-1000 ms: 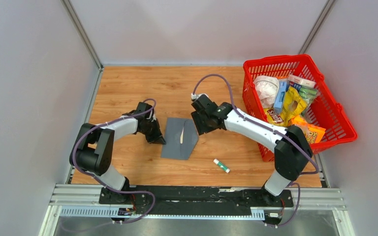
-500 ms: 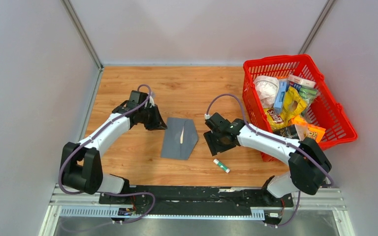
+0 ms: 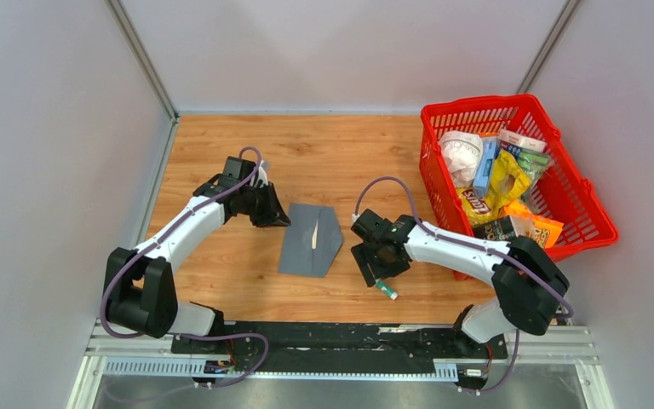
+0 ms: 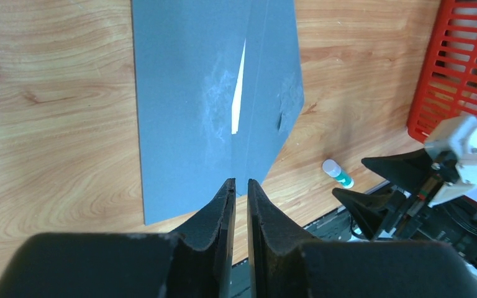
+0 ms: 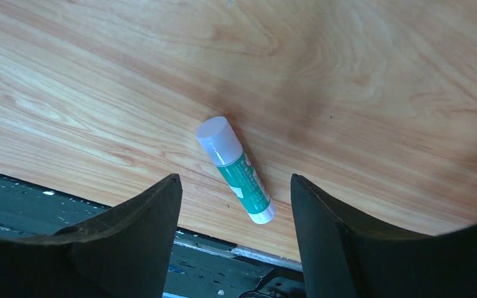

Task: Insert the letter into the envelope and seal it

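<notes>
On the tabletop lies the envelope. The left tool is a bit apart, the right tool wide apart over a glue stick.

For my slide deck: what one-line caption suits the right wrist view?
Open right end effector poised over a glue stick lying on the wooden table.

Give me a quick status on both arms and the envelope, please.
Left gripper barely parted, empty, near envelope. Right gripper open over glue stick. Letter sliver showing; nothing blocking.
</notes>
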`<state>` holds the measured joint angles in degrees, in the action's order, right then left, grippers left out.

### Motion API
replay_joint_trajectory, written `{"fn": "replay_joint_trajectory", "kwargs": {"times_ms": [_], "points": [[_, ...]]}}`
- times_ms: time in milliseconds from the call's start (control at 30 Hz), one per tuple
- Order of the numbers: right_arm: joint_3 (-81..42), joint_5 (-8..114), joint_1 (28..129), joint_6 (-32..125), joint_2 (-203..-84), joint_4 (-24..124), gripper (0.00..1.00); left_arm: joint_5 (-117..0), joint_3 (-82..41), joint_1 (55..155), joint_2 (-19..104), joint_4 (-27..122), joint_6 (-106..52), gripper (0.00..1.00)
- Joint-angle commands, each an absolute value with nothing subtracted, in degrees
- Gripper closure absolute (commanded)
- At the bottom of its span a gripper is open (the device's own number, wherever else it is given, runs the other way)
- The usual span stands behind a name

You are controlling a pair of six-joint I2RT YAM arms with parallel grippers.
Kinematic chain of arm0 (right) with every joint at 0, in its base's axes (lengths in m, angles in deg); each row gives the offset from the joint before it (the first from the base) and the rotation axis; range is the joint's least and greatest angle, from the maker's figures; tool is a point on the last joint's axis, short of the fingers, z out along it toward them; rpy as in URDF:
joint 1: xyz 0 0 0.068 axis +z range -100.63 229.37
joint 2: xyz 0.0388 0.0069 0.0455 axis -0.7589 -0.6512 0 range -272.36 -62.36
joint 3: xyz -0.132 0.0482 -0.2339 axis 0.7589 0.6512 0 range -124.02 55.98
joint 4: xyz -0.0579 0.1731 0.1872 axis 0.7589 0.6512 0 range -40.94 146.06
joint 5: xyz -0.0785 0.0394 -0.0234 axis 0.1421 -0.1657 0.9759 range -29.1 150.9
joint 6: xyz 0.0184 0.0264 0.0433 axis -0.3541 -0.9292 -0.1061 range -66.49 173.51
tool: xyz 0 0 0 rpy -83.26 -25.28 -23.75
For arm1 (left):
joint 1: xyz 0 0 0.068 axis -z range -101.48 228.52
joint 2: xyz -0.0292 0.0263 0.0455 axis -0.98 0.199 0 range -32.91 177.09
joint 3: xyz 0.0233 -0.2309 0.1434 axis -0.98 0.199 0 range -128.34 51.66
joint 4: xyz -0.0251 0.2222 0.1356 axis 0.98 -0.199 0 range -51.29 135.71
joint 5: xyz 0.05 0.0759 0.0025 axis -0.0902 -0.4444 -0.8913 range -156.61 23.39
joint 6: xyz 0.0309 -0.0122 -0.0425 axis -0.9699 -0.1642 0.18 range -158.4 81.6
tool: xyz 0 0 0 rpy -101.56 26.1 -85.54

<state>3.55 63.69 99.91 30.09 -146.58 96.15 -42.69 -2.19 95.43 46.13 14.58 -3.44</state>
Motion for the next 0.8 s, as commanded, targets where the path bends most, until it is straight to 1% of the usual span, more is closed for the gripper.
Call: {"fn": "replay_joint_trajectory", "kwargs": {"times_ms": [0, 167, 267, 333, 367, 400, 433, 500, 533, 600, 767], "points": [[4.47, 62.4, 100.96, 27.94, -148.66, 96.17, 0.32, -40.77, -3.98, 95.75, 44.43, 15.04, -4.83, 0.8], [5.26, 62.13, 101.49, 27.06, -152.18, 94.59, 0.34, -40.15, -3.8, 95.75, 44.26, 15.74, -4.65, 0.8], [4.83, 63.1, 101.49, 26.71, -153.76, 94.23, 0.4, -40.33, -3.89, 95.75, 43.56, 15.57, -4.83, 0.8], [4.12, 63.36, 101.49, 26.62, -154.81, 94.49, 0.49, -40.68, -3.89, 95.75, 42.68, 15.13, -5.0, 0.8], [3.77, 63.62, 101.49, 26.36, -155.17, 94.58, 0.57, -40.94, -3.63, 95.75, 42.33, 14.78, -5.09, 0.8], [3.6, 63.71, 101.49, 26.09, -155.43, 94.67, 0.68, -41.12, -3.54, 95.75, 41.63, 14.69, -5.09, 0.8], [3.51, 63.63, 101.49, 25.92, -155.52, 94.85, 0.76, -41.29, -3.28, 95.58, 41.36, 14.42, -5.09, 0.8], [3.07, 63.8, 101.49, 25.3, -155.52, 95.2, 0.86, -41.3, -2.66, 95.66, 40.04, 14.51, -5.09, 0.8], [2.63, 63.89, 101.49, 24.95, -155.26, 95.2, 0.89, -40.86, -2.31, 95.66, 39.26, 15.03, -4.92, 0.79], [0.53, 63.72, 101.4, 24.33, -154.21, 95.46, 0.91, -39.55, -1.35, 95.66, 38.29, 16.0, -4.65, 0.79], [-10.54, 63.54, 98.68, 21.26, -152.89, 96.61, 0.96, -33.22, 4.53, 95.75, 35.39, 23.55, -1.58, 0.76]]}}
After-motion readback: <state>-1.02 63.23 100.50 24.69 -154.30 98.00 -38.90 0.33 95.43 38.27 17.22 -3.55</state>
